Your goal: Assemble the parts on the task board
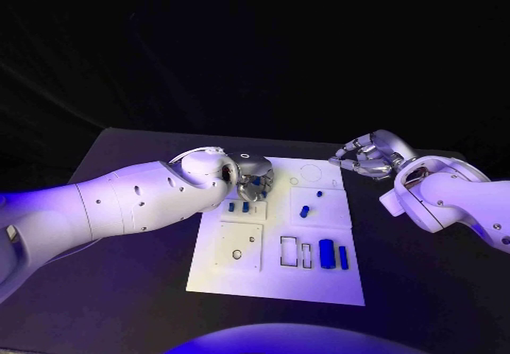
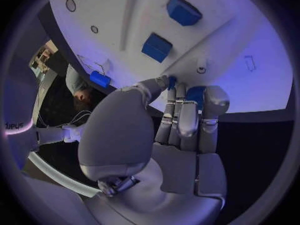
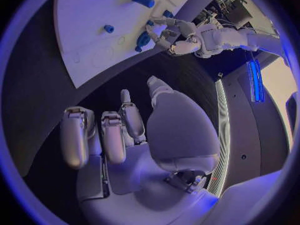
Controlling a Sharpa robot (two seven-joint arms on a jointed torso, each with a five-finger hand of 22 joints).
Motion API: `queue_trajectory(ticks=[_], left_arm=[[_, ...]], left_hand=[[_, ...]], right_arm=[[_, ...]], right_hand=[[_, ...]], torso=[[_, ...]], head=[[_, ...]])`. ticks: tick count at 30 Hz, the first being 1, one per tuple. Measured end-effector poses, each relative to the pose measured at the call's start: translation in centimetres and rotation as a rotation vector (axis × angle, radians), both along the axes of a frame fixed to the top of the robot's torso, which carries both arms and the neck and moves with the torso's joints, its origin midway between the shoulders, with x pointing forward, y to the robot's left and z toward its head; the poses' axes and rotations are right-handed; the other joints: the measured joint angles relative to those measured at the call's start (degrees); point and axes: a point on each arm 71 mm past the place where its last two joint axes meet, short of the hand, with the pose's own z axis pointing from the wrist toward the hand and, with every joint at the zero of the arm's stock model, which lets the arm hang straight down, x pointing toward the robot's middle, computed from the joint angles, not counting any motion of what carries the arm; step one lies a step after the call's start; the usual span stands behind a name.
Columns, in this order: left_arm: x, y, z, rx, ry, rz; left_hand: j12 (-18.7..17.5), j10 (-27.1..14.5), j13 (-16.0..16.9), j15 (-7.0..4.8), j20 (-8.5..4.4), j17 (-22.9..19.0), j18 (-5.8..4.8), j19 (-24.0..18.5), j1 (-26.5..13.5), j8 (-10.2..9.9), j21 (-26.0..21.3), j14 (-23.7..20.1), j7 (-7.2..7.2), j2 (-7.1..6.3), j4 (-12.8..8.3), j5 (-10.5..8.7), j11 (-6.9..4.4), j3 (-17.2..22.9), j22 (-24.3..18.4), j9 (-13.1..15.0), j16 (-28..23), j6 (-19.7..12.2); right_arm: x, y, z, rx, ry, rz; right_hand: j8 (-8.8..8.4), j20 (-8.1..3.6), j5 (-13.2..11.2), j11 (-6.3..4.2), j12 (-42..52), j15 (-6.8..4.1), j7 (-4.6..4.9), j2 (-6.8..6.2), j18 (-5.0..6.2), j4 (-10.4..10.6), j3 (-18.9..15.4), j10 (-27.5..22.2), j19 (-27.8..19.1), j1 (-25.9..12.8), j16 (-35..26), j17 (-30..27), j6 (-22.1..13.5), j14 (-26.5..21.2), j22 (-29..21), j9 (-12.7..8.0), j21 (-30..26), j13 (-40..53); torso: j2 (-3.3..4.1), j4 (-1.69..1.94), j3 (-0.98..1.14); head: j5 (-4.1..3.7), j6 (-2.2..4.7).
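We see the white task board [image 1: 278,284] lying flat in the middle of the black bench [image 1: 127,310]. Our left hand [image 1: 252,179] is over the board's far left corner and pinches a small blue part [image 2: 195,94] in its fingers. Our right hand [image 1: 367,158] hangs off the board's far right corner, holding nothing, fingers loosely curled and apart, away from the blue parts [image 1: 326,253].

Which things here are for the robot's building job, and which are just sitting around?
For the job:
- task board
- blue parts lying on it
- left hand, holding a blue piece over the board
- right hand, holding nothing, off the board's far right corner

Just there:
- black table
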Motion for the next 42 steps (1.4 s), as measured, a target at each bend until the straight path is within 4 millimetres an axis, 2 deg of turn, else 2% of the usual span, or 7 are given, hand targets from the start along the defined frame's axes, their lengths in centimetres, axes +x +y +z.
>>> queue_trajectory(ticks=[9, 10, 11, 24, 28, 40, 42], left_arm=[[0.1, -0.3, 0.0, -0.001, 0.002, 0.004], [0.2, -0.3, -0.1, -0.001, 0.003, 0.004], [0.2, -0.3, -0.1, -0.002, 0.003, 0.004], [0.1, -0.3, -0.3, -0.028, -0.008, 0.013], [-0.1, 0.0, -0.2, -0.049, -0.015, 0.017], [-0.7, 1.3, 1.8, -0.169, -0.063, 0.022], [-0.8, 1.6, 2.3, -0.192, -0.076, 0.024]], left_hand=[[0.3, 0.9, 0.0, -0.20, -0.04, 0.9, -0.08, 0.9, 0.0, 0.0, 2.2, 0.6, -0.01, 0.00, 0.0, 0.08, -0.31, 0.3, 0.0, 0.2, 0.9, 0.8], [0.3, 1.1, 0.1, -0.42, -0.06, 1.1, -0.85, 1.0, 0.0, 0.0, 2.7, 0.8, -0.24, 0.00, -0.2, 0.08, -0.52, 0.5, 0.0, 0.2, 1.1, 1.0], [0.4, 1.6, 0.1, -0.45, -0.16, 1.5, -0.93, 1.4, 0.0, 0.0, 3.5, 1.3, -0.17, 0.00, -0.2, 0.08, -0.50, 0.6, 0.0, 0.4, 1.4, 1.6], [-0.1, 4.6, 0.3, -1.14, -0.65, 3.4, -0.92, 3.1, 0.7, 0.0, 8.2, 3.4, -0.66, 0.74, -1.8, 0.31, -1.54, 2.5, 0.0, 0.8, 2.6, 4.3], [-0.5, 4.8, 0.2, -1.14, -0.65, 3.4, -0.92, 3.1, 0.7, 0.0, 8.4, 3.4, -0.66, 0.74, -1.8, 0.44, -1.34, 2.4, 0.0, 0.9, 2.6, 4.3], [-1.3, 5.4, 0.1, -1.33, -0.86, 3.1, -0.92, 3.3, 0.7, -0.2, 8.8, 3.6, -0.66, 0.72, -2.1, 0.75, -1.13, 2.8, 0.0, 0.9, 2.6, 4.3], [-1.4, 5.7, 0.1, -1.33, -0.86, 3.1, -0.92, 3.3, 0.4, -0.2, 9.1, 3.6, -0.57, 0.39, -2.1, 0.75, -1.44, 2.8, 0.0, 0.9, 2.6, 4.5]], right_arm=[[0.0, 0.0, 0.0, 0.000, 0.000, 0.001], [0.0, 0.0, 0.0, 0.000, 0.000, 0.001], [0.0, 0.0, 0.0, 0.000, 0.000, 0.001], [0.0, 0.0, 0.0, 0.000, 0.001, 0.001], [0.0, 0.1, 0.0, 0.000, 0.001, 0.001], [0.0, 0.0, 0.0, -0.002, 0.000, -0.001], [0.1, -0.1, 0.0, -0.003, 0.000, -0.002]], right_hand=[[0.00, 0.00, 0.0, 0.00, 0.0, 0.00, 0.00, 0.00, 0.00, 0.0, 0.0, 0.0, 0.0, 0.0, 0.0, 0.0, 0.0, 0.0, 0.0, 0.0, 0.0, 0.0], [0.00, 0.00, 0.0, 0.00, 0.0, 0.00, 0.00, 0.00, 0.00, 0.0, 0.0, 0.0, 0.0, 0.0, 0.0, 0.0, 0.0, 0.0, 0.0, 0.0, 0.0, 0.0], [0.00, 0.00, 0.0, 0.00, 0.0, 0.00, 0.00, 0.00, 0.00, 0.0, 0.0, 0.0, 0.0, 0.0, 0.0, 0.0, 0.0, 0.0, 0.0, 0.0, 0.0, 0.0], [0.24, 0.00, 0.0, 0.00, 0.0, 0.00, 0.00, 0.00, 0.00, 0.0, 0.0, 0.0, 0.0, 0.0, 0.0, 0.0, 0.0, 0.0, 0.0, 0.1, -0.2, 0.0], [0.24, 0.00, 0.0, 0.00, 0.0, 0.00, 0.00, 0.00, 0.00, 0.0, 0.0, 0.0, 0.0, 0.0, 0.0, 0.0, 0.0, 0.0, 0.0, 0.1, -0.2, 0.0], [0.24, 0.00, 0.0, 0.00, 0.0, 0.00, 0.00, 0.00, 0.00, 0.0, 0.0, 0.0, 0.0, 0.0, 0.0, 0.0, 0.0, 0.0, 0.0, 0.2, -0.2, 0.0], [0.24, 0.00, 0.0, 0.00, 0.0, 0.00, 0.00, 0.00, 0.00, 0.0, 0.0, 0.0, 0.0, 0.0, 0.0, 0.0, 0.0, 0.0, 0.0, 0.2, -0.2, 0.0]], torso=[[-0.01, 0.01, -0.03], [-0.01, 0.01, -0.03], [-0.01, 0.01, -0.03], [-0.01, 0.03, -0.05], [-0.04, 0.03, -0.04], [-0.13, 0.15, 0.00], [-0.15, 0.19, 0.00]], head=[[-0.03, -0.05], [-0.03, -0.07], [-0.03, -0.08], [-0.09, -0.02], [-0.07, 0.09], [-0.51, 0.57], [-0.51, 0.61]])
